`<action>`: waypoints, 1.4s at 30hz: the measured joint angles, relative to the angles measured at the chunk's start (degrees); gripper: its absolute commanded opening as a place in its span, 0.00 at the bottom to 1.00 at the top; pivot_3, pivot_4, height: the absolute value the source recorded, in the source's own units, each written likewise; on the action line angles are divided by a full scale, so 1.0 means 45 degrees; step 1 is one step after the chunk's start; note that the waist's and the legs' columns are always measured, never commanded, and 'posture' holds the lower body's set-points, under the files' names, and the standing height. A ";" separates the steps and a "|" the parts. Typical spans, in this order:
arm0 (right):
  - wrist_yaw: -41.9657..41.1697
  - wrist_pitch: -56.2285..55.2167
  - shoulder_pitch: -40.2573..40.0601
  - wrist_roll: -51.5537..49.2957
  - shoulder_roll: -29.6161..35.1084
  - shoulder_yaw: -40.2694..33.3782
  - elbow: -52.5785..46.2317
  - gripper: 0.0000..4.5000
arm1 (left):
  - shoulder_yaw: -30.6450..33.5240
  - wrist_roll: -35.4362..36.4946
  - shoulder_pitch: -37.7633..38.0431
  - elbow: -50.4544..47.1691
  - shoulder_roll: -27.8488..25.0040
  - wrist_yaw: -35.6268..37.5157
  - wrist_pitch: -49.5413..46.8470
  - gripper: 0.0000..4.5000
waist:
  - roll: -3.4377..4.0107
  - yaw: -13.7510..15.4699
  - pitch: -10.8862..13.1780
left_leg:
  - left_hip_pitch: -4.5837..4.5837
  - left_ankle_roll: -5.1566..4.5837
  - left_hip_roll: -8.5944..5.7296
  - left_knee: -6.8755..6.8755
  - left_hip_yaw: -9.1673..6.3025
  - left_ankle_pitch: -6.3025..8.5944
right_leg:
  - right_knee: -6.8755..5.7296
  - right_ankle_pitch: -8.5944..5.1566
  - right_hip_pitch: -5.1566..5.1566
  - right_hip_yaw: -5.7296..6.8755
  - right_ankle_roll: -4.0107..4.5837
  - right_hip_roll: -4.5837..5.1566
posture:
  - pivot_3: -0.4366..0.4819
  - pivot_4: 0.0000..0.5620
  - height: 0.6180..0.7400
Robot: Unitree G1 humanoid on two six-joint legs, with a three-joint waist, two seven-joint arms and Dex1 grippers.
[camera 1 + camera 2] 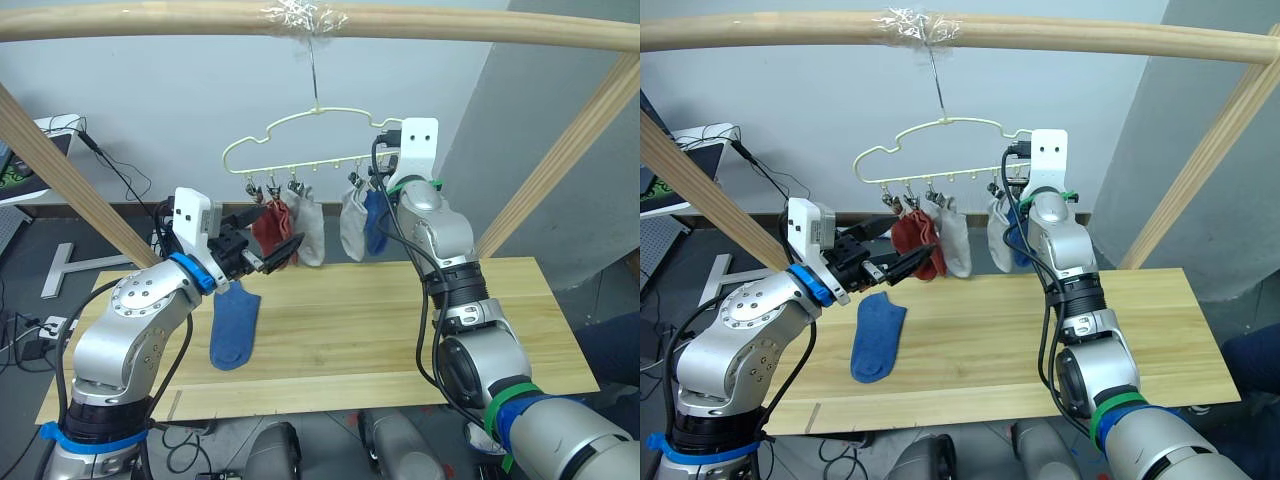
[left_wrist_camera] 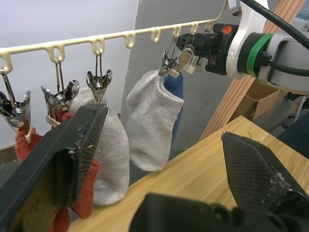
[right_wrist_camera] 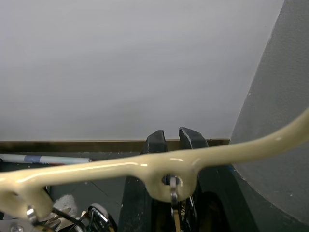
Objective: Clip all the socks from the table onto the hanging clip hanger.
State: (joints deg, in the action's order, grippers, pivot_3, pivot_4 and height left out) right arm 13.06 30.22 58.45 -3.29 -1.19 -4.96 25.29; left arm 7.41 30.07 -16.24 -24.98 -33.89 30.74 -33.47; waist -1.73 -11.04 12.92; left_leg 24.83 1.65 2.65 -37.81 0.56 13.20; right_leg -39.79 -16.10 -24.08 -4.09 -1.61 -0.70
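My left hand (image 1: 268, 258) gapes wide, empty, near the thin cloud-shaped wire hanger (image 1: 300, 130). My right hand (image 2: 186, 54) pinches a metal clip (image 2: 170, 63). One soft knit blue sock (image 1: 235, 326) lies flat near the plank desk's (image 1: 400, 330) left edge.

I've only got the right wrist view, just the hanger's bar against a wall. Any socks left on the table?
Observer: One blue sock lies flat on the table, on the left arm's side.
Operator: Is the left gripper holding anything?
Observer: No. The left gripper is open and empty, raised near the hanging red sock.
Operator: What hangs by my right gripper?
Observer: The right gripper is at the clip that holds the other blue sock, which hangs behind a grey sock.
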 measured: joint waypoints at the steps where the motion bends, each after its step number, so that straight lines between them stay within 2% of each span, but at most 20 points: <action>1: 0.0000 0.0000 0.0000 0.0001 0.0001 0.0001 0.0000 0.01 | 0.0000 0.0000 0.0011 -0.0003 0.0000 -0.0007 0.0000 0.97 | 0.0000 0.0001 0.0000 | 0.0000 0.0000 0.0000 0.0000 0.0001 0.0000 | 0.0000 0.0000 0.0000 0.0000 0.0000 0.0000 | 0.28 0.34 1.00; 10: -0.0002 0.0013 0.0000 0.0006 0.0009 0.0016 -0.0007 0.01 | 0.0009 -0.0410 0.0649 0.0179 -0.0229 -0.0154 -0.0061 0.97 | 0.0000 -0.0006 0.0000 | -0.0001 0.0000 0.0001 0.0001 -0.0005 0.0000 | -0.0004 0.0000 -0.0002 0.0003 0.0000 0.0000 | 0.28 0.35 1.00; 15: -0.0005 0.0092 -0.0002 0.0002 -0.0006 0.0053 -0.0118 0.01 | 0.0448 -0.1349 0.1452 0.2200 -0.0530 -0.0861 -0.0548 0.97 | 0.0001 -0.0028 0.0000 | -0.0006 -0.0001 0.0003 0.0000 -0.0001 0.0000 | -0.0015 -0.0001 -0.0006 0.0001 0.0000 -0.0001 | 0.27 0.36 1.00; 22: -0.0013 0.0325 -0.0015 -0.0003 -0.0016 0.0096 -0.0164 0.01 | 0.0419 -0.2643 0.2236 0.4430 -0.0365 -0.1251 0.0036 0.97 | 0.0000 0.0028 0.0001 | -0.0002 -0.0001 0.0000 0.0001 -0.0001 0.0000 | -0.0014 -0.0001 -0.0010 0.0008 0.0000 0.0057 | 0.27 0.36 1.00; 35: -0.0029 0.0716 -0.0172 -0.0001 0.0003 0.0106 -0.0768 0.01 | -0.0298 -0.4059 0.0261 0.8737 0.0765 -0.1716 0.0626 0.98 | -0.0001 -0.0012 0.0000 | -0.0001 -0.0001 0.0002 0.0003 0.0003 0.0001 | -0.0021 0.0000 -0.0012 0.0009 0.0000 0.0066 | 0.25 0.38 1.00; 42: -0.0031 0.0871 -0.0193 0.0001 0.0014 0.0107 -0.0924 0.01 | -0.0452 -0.4218 -0.0536 1.0238 0.1203 -0.1692 -0.0063 0.98 | -0.0002 -0.0021 0.0000 | -0.0001 -0.0001 0.0000 0.0002 0.0001 0.0000 | -0.0023 0.0000 -0.0011 0.0013 0.0000 0.0066 | 0.25 0.37 1.00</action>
State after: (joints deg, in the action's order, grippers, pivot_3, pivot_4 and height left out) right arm 12.92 34.14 57.58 -3.29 -1.12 -4.47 21.13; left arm 5.37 11.09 -18.65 21.09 -28.48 23.12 -33.75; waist -1.74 -11.14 12.92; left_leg 24.83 1.64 2.65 -37.80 0.56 13.21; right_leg -39.90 -16.10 -24.13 -4.03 -1.62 -0.40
